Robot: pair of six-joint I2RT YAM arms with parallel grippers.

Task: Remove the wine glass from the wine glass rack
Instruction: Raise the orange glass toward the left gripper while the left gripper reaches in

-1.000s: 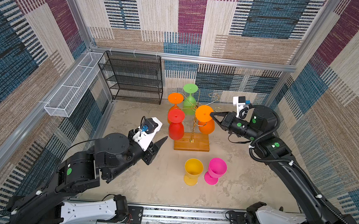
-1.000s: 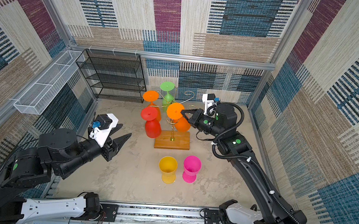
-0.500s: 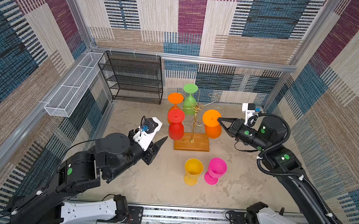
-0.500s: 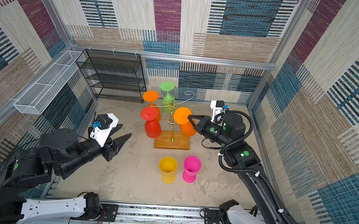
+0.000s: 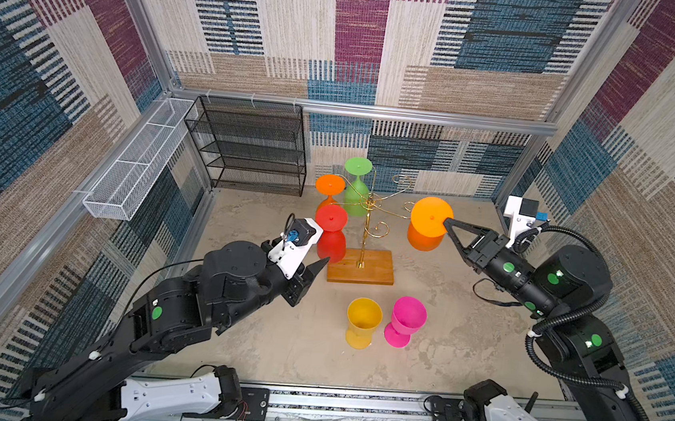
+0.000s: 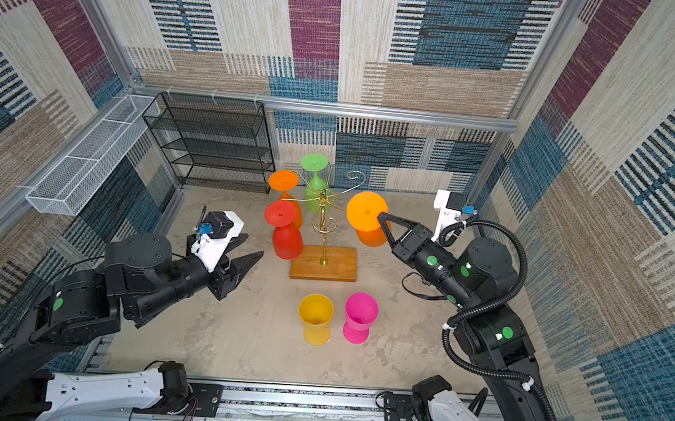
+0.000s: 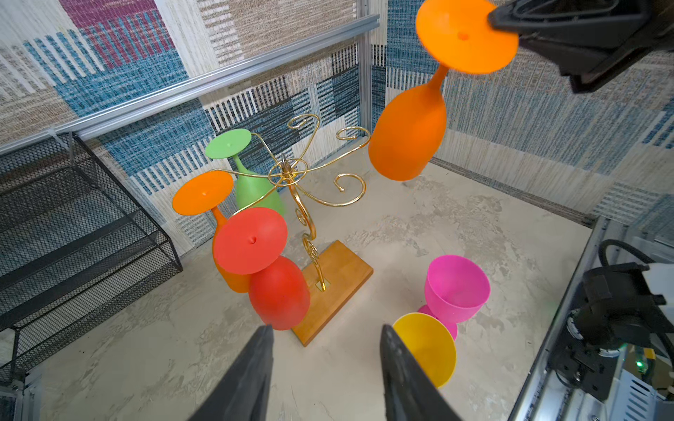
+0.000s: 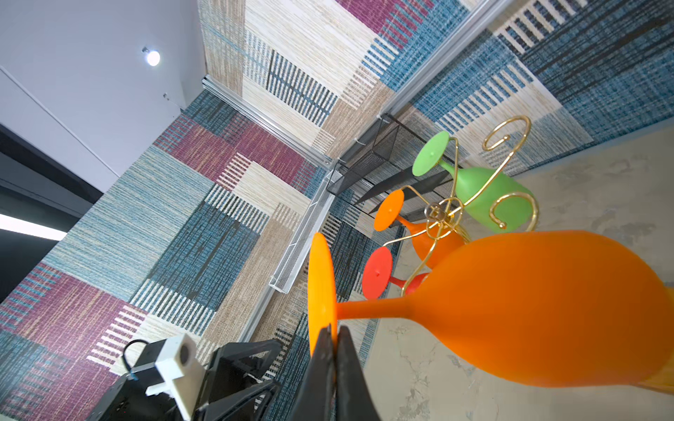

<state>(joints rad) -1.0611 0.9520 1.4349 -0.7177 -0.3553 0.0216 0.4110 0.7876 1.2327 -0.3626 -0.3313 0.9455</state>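
Note:
My right gripper is shut on the rim of the foot of an orange wine glass, which hangs upside down in the air to the right of the wine glass rack. In the left wrist view this glass is apart from the rack's gold arms. The right wrist view shows the fingertips pinching the foot disc. A red glass, a smaller orange one and a green one hang on the rack. My left gripper is open and empty, left of the wooden base.
A yellow glass and a pink glass stand upright on the table in front of the rack. A black mesh shelf unit stands at the back left wall. A long white wire basket hangs on the left wall.
My right gripper has moved right and slightly forward, carrying the orange wine glass away from the rack's arm. The left arm has moved slightly to the right.

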